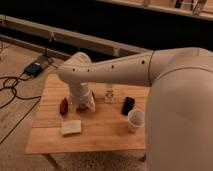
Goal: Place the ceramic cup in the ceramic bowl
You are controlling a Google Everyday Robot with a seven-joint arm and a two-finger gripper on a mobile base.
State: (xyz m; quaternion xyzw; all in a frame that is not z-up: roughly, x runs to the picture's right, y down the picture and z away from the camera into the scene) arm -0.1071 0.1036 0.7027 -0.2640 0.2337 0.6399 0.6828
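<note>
Ceramic cup [135, 120]: upright on the counter [100, 137], near its right front edge, close to the robot's bulky white body. Nothing holds it.

Ceramic bowl [93, 95]: largely hidden. Only a dark sliver shows beside the pincer, well left of the cup.

Pincer [84, 104]: held well above the counter's left-centre, hanging from the arm that reaches across from the right. It is part open, not clenched.

Other items: a flat black item [128, 105] just behind the cup; a slim pale bottle [109, 94] further back; a reddish-brown lump [64, 106] left of the pincer; a pale block [71, 127] in front.
</note>
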